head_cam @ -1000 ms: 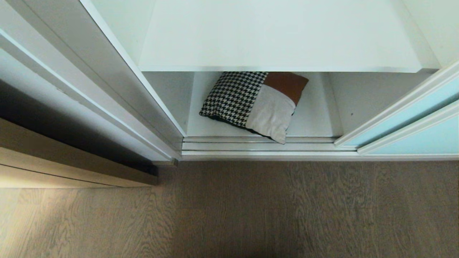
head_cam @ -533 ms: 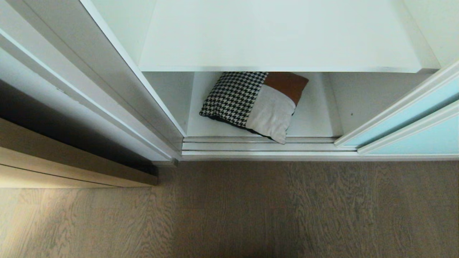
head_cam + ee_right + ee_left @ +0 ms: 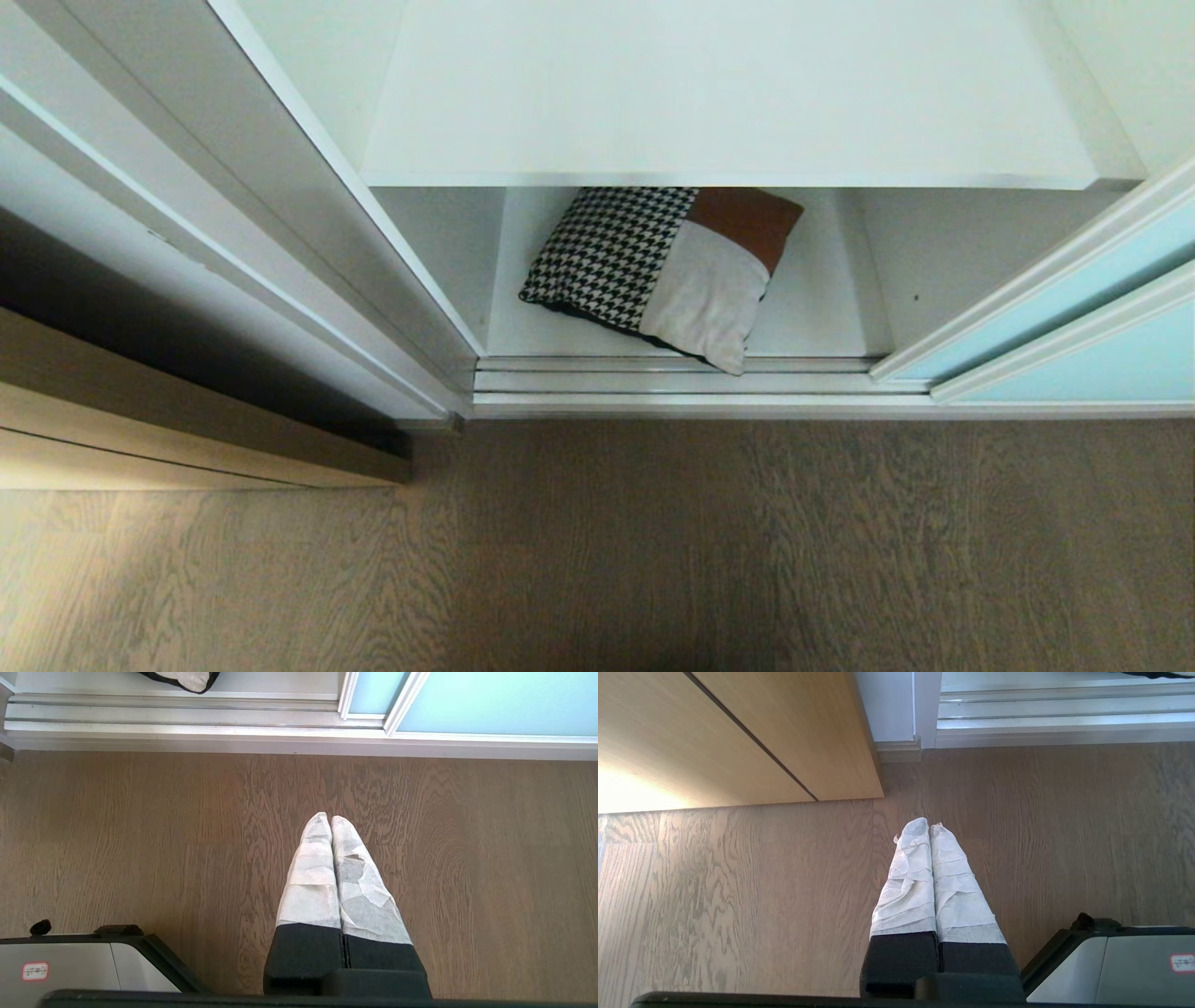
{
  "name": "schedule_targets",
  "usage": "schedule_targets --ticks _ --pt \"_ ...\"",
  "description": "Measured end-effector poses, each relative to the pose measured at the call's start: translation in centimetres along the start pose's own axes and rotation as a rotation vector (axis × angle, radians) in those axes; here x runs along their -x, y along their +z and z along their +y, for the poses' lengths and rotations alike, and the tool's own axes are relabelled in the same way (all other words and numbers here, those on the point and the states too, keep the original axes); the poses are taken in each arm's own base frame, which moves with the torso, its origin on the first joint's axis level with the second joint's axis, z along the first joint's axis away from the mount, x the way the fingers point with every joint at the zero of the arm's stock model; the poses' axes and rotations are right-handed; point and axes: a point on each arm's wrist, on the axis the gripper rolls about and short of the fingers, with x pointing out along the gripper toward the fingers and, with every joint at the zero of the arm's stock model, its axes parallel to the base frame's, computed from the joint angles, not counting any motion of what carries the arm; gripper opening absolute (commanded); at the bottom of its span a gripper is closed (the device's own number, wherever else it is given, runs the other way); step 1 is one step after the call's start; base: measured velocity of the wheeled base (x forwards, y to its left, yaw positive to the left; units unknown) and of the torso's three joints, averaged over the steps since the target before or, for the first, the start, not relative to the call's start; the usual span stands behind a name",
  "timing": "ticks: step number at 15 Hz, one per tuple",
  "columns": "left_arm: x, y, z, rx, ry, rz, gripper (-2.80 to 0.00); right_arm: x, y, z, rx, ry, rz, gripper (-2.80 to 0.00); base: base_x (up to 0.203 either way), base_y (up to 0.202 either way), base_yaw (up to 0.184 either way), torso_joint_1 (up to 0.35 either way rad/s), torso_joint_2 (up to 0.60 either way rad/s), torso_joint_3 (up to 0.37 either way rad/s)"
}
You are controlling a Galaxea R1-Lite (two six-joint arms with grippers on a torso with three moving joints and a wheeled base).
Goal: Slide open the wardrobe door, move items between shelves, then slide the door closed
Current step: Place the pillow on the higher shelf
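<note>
Across the lower half of the head view runs the grey wood-grain floor [image 3: 747, 551], and above it stands the wardrobe with its door [image 3: 1092, 355] slid to the right, leaving the opening bare. At left a light wood cabinet [image 3: 168, 439] stands against the wardrobe's side. Inside, the upper shelf [image 3: 728, 93] is a plain white board; the lower shelf [image 3: 812, 317] carries the cushion [image 3: 658, 271], lying flat and turned at an angle, its cream corner reaching over the sill track [image 3: 672, 381].

Neither arm shows in the head view. Each wrist view shows its hand hanging over the floor in front of the wardrobe, touching nothing. The left hand [image 3: 929, 828] has its white-wrapped fingers pressed together, empty, near the cabinet's corner. The right hand [image 3: 327, 820] is likewise closed and empty, short of the track, facing the door's edge.

A small red-bordered label [image 3: 34, 971] sits on the robot's grey base [image 3: 70, 961]; its writing is too small to read.
</note>
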Motion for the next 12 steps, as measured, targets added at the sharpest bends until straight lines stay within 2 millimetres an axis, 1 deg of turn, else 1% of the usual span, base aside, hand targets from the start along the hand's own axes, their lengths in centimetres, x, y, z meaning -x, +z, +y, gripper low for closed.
schedule_targets --ticks 5,8,12 --pt "0.0 -0.01 0.01 0.007 0.003 0.0 -2.8 0.0 -0.01 0.0 0.026 0.002 0.001 -2.8 0.0 0.0 0.0 0.0 0.0 0.0" --pt "-0.01 -0.01 0.0 -0.004 0.001 0.001 -2.8 -0.01 0.01 0.01 -0.011 0.005 0.001 -2.8 0.0 0.0 0.0 0.0 0.0 0.0" --pt "-0.01 -0.02 0.0 -0.005 0.0 0.002 -2.8 -0.01 0.01 0.0 -0.001 0.003 0.001 -2.8 0.0 0.0 0.0 0.0 0.0 0.0"
